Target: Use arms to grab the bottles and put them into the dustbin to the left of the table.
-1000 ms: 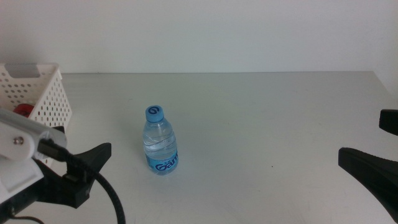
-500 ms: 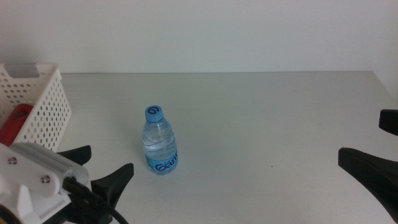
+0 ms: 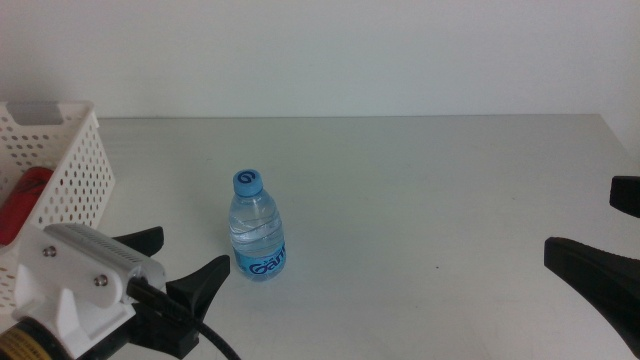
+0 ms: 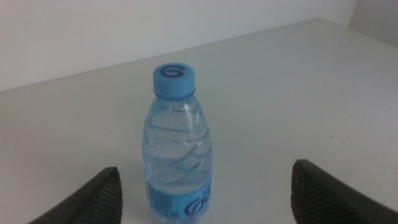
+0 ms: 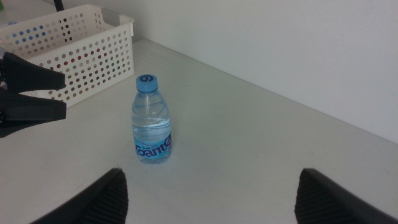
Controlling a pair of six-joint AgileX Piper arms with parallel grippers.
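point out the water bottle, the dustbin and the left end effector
water bottle (image 3: 258, 235), middle view, on its clear body above the label
dustbin (image 3: 78, 165), middle view, on its perforated side wall
left end effector (image 3: 170, 265), middle view, midway between its two dark open jaws

Bright, even, diffuse light with only faint soft shadows; slightly soft focus, dark foreground parts blurred at edges.

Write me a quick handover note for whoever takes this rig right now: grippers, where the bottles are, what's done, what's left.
Left gripper: open, empty, low at the table's left front, aimed at the water bottle.
Right gripper: open, empty, waiting at the right edge.
Water bottle: upright on the table, untouched.
Dustbin: at the left, with something red inside, likely the can.
Done: at least that one item binned.
Left: grasp the water bottle and bin it.
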